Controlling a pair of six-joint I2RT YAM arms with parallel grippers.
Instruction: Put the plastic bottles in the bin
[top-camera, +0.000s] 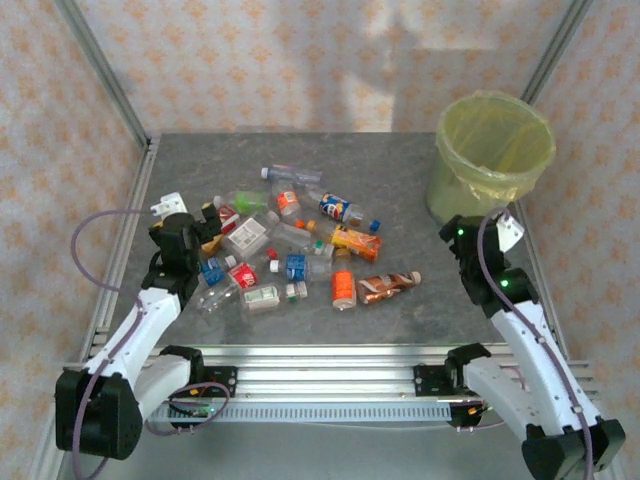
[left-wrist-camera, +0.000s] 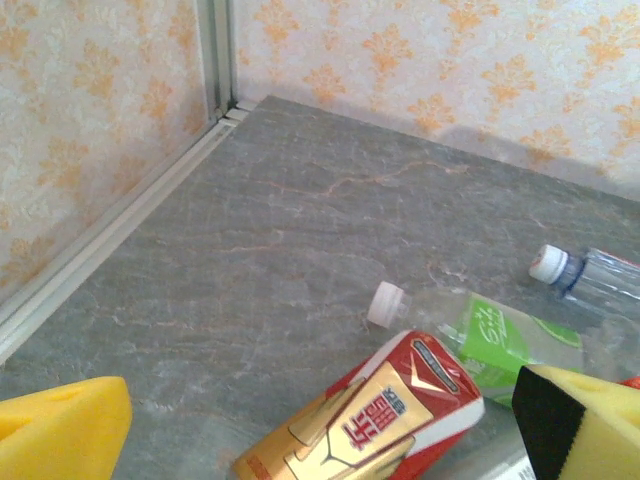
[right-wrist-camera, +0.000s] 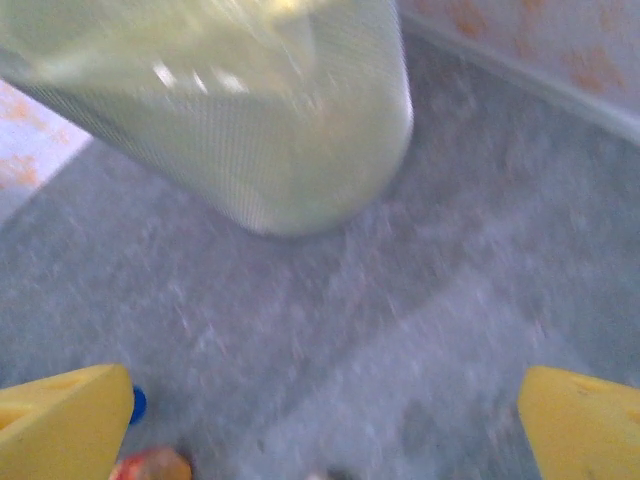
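- Plastic bottles (top-camera: 297, 237): crushed and mostly clear, lying in a loose heap on the left and middle of the bench (top-camera: 400, 170). Several touch or overlap. None is seen in the bin.
- Bin (top-camera: 480, 190): yellow-green liner, standing upright at the far right corner, well apart from the heap.
- Left claw (left-wrist-camera: 322, 425): spread wide and holding nothing, at the heap's left edge. A red-and-gold bottle (left-wrist-camera: 370, 420) lies below its pads, and a green-labelled bottle (left-wrist-camera: 490, 340) is just beyond.
- Right claw (right-wrist-camera: 325, 422): also wide and holding nothing, raised and near the bin.
- Hazard, grip: closing on the red-and-gold bottle may catch its neighbour too, or the crushed plastic may slip out sideways.
- Hazard, scatter: a low approach may push touching bottles apart.
- Hazard, bin: the right arm is close enough that a careless swing could knock the bin. A low release could strike the rim or snag the liner.
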